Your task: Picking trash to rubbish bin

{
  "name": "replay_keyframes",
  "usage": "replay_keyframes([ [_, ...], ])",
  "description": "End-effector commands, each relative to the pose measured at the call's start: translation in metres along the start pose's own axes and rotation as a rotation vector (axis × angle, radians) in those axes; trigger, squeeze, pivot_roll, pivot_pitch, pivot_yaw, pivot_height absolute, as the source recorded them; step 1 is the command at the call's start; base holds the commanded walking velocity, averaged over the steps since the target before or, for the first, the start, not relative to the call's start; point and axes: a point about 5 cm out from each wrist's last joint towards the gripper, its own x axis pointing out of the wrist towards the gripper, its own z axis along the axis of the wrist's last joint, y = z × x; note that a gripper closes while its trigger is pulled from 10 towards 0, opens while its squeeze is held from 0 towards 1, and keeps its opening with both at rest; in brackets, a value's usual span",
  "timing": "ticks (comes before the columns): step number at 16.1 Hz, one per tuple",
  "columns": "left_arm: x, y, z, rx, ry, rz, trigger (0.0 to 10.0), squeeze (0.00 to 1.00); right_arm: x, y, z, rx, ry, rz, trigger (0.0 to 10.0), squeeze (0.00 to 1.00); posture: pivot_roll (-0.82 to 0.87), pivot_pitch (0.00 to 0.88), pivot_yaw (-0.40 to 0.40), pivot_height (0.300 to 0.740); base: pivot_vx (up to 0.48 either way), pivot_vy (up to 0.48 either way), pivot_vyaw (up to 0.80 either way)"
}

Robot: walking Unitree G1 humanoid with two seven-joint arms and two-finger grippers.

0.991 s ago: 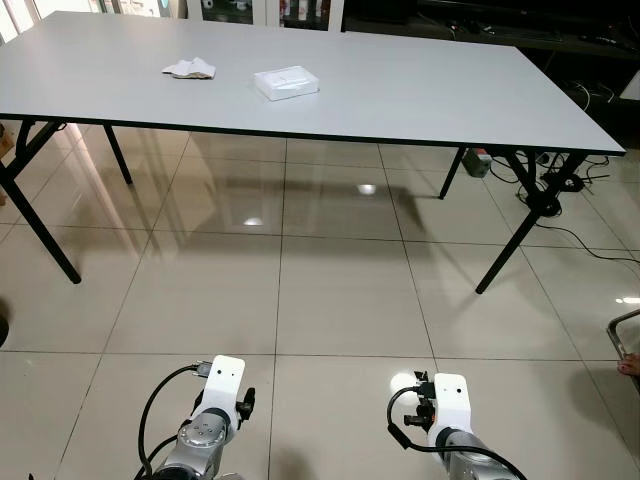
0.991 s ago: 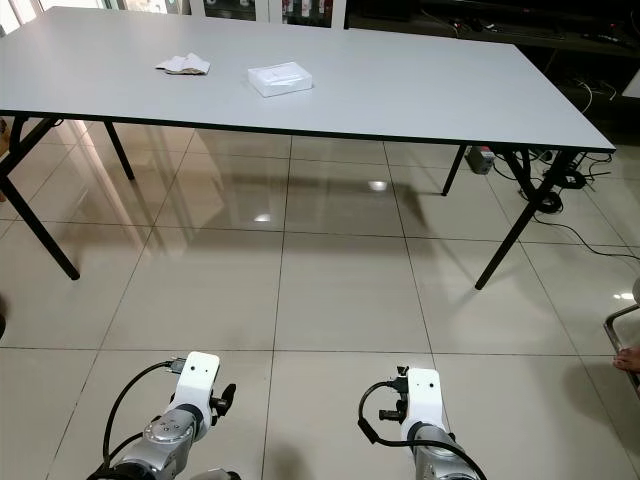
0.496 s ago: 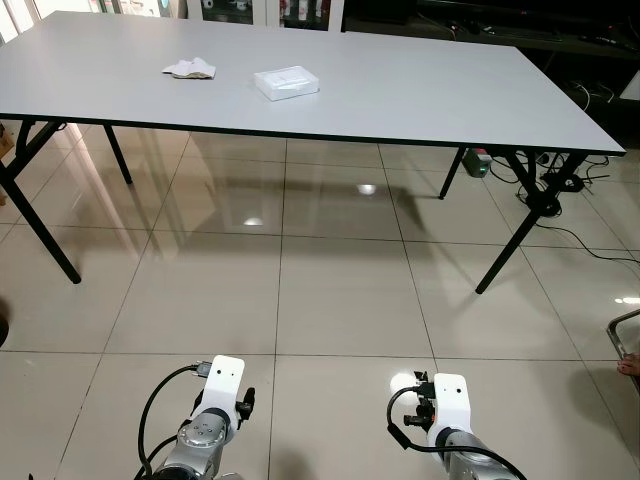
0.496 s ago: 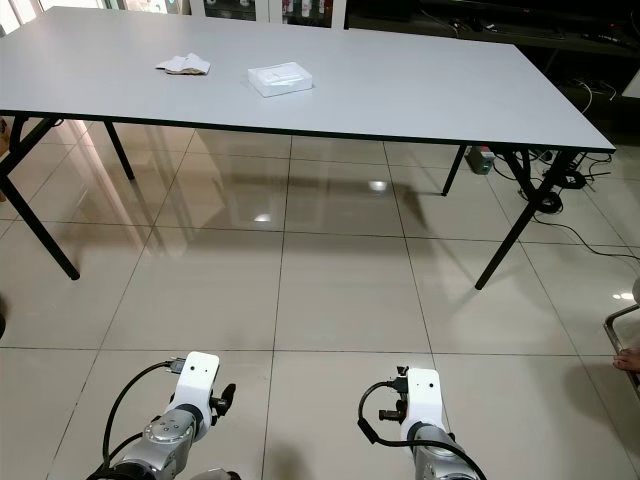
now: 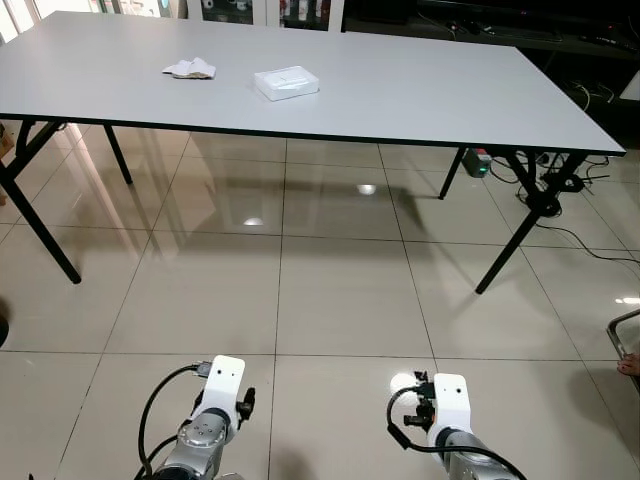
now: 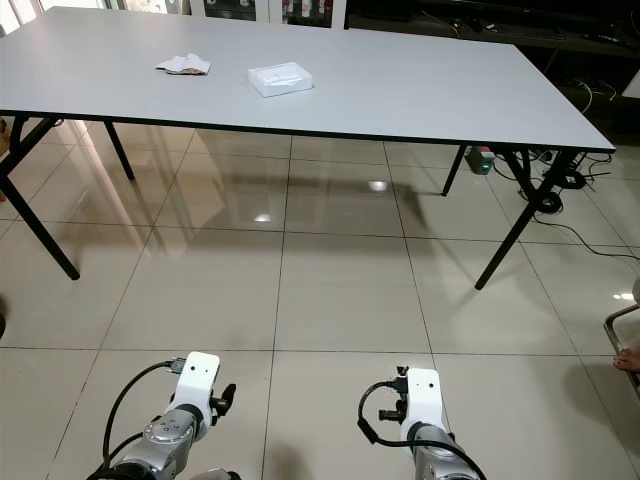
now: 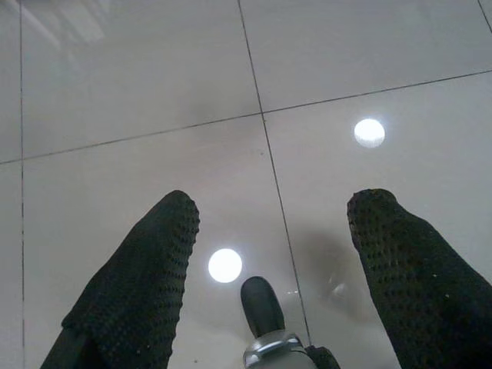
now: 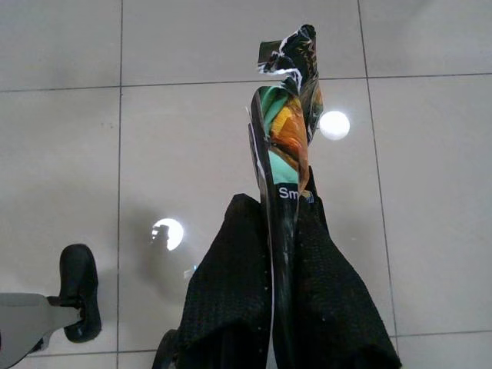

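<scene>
One scrap of print on the wrapper

White letters "Sm" stand on the dark band of the crumpled snack wrapper (image 8: pixel 285 146), just above the right gripper (image 8: pixel 283 231); the rest is cut off.

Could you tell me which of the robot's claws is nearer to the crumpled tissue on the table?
Left. The crumpled tissue lies on the table's far left part; the left claw hangs low over the floor on that side, while the right claw, shut on a wrapper, hangs farther right.
</scene>
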Motion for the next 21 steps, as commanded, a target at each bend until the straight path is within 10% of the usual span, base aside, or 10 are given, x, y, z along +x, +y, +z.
replay_keyframes([
  [1, 0.0, -0.0047, -0.001, 0.0, 0.006, -0.006, 10.0, 0.0, -0.0007, -0.0028, -0.0019, -0.012, 0.005, -0.008, 10.0, 0.0, -0.02, 0.013, -0.078, 0.74, 0.0, 0.0, 0.0],
  [21, 0.0, -0.0055, -0.0013, 0.003, 0.01, -0.01, 10.0, 0.0, -0.0006, -0.0021, -0.0018, -0.016, 0.005, -0.005, 10.0, 0.0, -0.02, 0.015, -0.077, 0.74, 0.0, 0.0, 0.0],
])
